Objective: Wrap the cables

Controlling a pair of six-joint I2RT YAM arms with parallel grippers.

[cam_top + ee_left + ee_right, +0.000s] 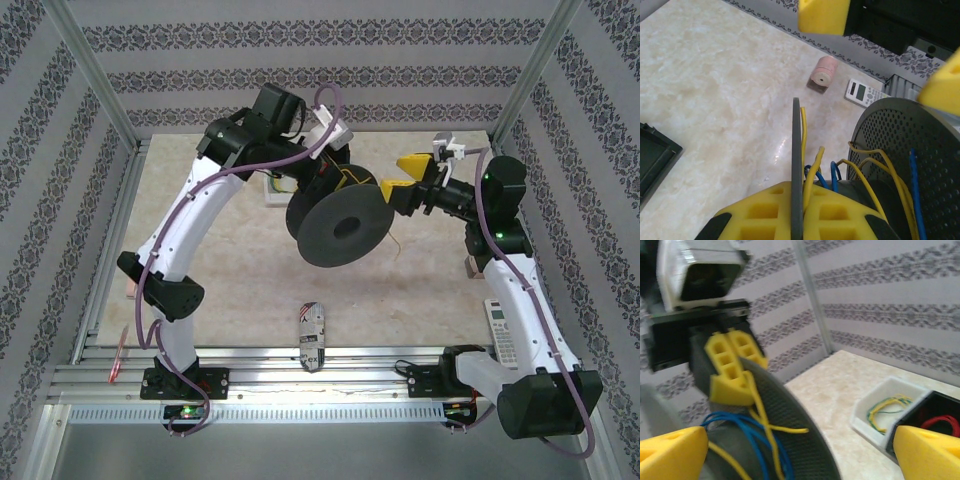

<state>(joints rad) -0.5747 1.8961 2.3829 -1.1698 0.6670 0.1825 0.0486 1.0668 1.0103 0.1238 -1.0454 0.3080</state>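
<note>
Matt blk spool (335, 230), glossy marble-look table (235, 295)

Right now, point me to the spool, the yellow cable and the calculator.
spool (325, 238): top external view, front flange face.
yellow cable (803, 132): left wrist view, strand beside the flange.
calculator (863, 93): left wrist view, middle of face.

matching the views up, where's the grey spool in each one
top external: spool at centre.
left wrist: edge-on flange bottom centre, perforated flange right.
right wrist: dark curved flange, bottom centre.
shared landmark: left gripper clamped on its flange.
</note>
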